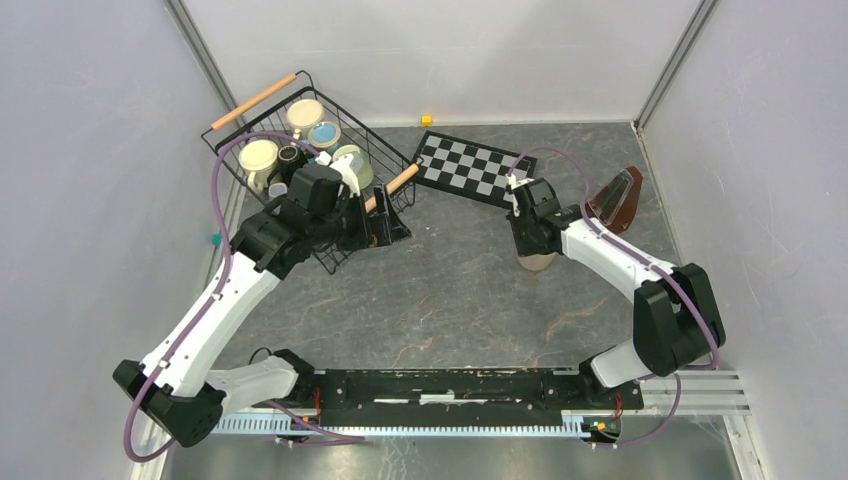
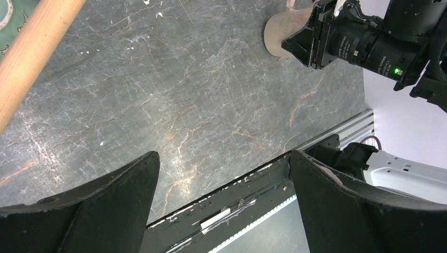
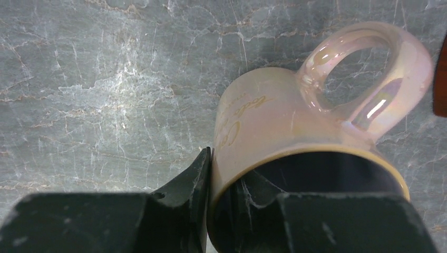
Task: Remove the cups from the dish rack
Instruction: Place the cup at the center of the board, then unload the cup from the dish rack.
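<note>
While upside down, cups point(image 1: 258, 155) inside dish rack point(image 1: 254, 101)

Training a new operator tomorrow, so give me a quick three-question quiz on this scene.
1. True or false: the left gripper holds something.
2. The right gripper pinches the pink mug by its: A) rim, B) handle, C) base?
3. Fill in: the rack stands at the table's far ____ corner.
Key: 1 false, its jaws stand open and empty; 2 A; 3 left.

Checkered board point(image 1: 474, 168) — metronome point(image 1: 618, 198) (brown)
</note>
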Tool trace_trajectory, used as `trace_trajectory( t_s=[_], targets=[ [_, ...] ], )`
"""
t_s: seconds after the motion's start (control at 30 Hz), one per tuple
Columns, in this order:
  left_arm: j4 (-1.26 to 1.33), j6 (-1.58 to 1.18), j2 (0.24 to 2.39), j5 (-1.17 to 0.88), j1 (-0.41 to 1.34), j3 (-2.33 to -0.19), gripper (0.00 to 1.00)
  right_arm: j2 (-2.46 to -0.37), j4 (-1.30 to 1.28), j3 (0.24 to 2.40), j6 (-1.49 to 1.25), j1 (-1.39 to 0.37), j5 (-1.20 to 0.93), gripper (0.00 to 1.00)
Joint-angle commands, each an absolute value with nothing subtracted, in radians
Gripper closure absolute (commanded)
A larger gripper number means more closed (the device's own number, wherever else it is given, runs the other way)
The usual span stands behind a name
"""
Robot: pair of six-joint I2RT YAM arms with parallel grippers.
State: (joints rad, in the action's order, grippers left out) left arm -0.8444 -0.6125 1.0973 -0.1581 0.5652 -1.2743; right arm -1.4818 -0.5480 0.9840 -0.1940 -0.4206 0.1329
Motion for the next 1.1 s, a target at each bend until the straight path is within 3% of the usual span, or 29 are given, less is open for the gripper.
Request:
trace_trajectory(
  t_s=[0.0, 0.6, 0.67, 0.73, 1.07],
  targets=[
    [-0.8, -0.599, 1.105, -0.144, 0.571, -1.276, 0.0, -1.491, -0.496, 1.011, -0.177, -0.416, 0.147, 0.73],
    [-0.847, -0.603, 1.16, -0.085, 0.572, -1.374, 0.0, -1.377, -0.59, 1.116, -0.185, -0.417, 0.22, 0.24],
    [-0.855, -0.607, 1.166, -0.071, 0.572, -1.393, 0.0, -1.345, -0.595, 1.122, -0.183, -0.417, 0.219, 0.17],
    [-0.866, -0.614, 1.179, -0.057, 0.573, -1.414, 0.0, -1.313, -0.603, 1.129, -0.18, -0.417, 0.216, 0.02],
    [-0.962, -0.668, 1.224, 0.124, 0.571, -1.557, 0.0, -1.169, -0.603, 1.151, -0.178, -0.449, 0.173, 0.02]
  ],
)
